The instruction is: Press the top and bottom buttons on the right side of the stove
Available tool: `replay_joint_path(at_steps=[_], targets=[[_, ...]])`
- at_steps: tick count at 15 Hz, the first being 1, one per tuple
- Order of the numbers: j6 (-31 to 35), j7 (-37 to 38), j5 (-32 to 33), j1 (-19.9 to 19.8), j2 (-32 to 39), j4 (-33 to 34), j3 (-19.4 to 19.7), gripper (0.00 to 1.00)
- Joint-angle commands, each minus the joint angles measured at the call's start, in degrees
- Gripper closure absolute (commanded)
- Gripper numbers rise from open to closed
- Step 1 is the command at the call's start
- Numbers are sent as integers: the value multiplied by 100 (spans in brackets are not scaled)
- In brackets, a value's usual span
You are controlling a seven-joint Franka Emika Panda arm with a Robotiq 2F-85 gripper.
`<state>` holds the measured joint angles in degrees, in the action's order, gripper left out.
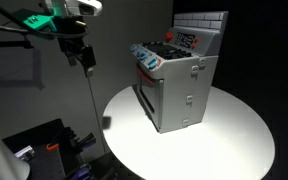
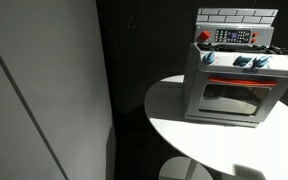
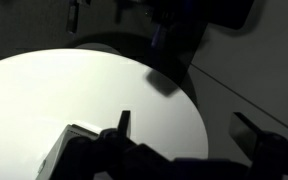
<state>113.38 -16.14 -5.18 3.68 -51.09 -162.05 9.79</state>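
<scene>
The small grey toy stove point(image 1: 179, 85) stands on a round white table point(image 1: 234, 135). It has a tiled back panel with a black control panel on it, dark burners on top, and a front door with a handle point(image 2: 229, 88). My gripper point(image 1: 85, 58) hangs high off the table's edge, well away from the stove, empty. In the wrist view the two fingers point(image 3: 184, 128) stand wide apart over the table's rim; a corner of the stove point(image 3: 69, 145) shows at the lower left. The two red buttons show one above the other at the right of the control panel.
The round white table point(image 2: 184, 125) is surrounded by dark background. Dark equipment with cables point(image 1: 44, 150) sits low beside the table. A pale wall panel point(image 2: 44, 90) fills one side. A black stand point(image 3: 164, 40) shows beyond the table.
</scene>
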Motion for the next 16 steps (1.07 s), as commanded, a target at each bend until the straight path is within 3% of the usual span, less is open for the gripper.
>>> replay_joint_path(at_steps=[1, 16], targets=[[0, 27, -58, -73, 45, 169, -40, 0], [98, 424, 69, -525, 966, 1386, -73, 0]])
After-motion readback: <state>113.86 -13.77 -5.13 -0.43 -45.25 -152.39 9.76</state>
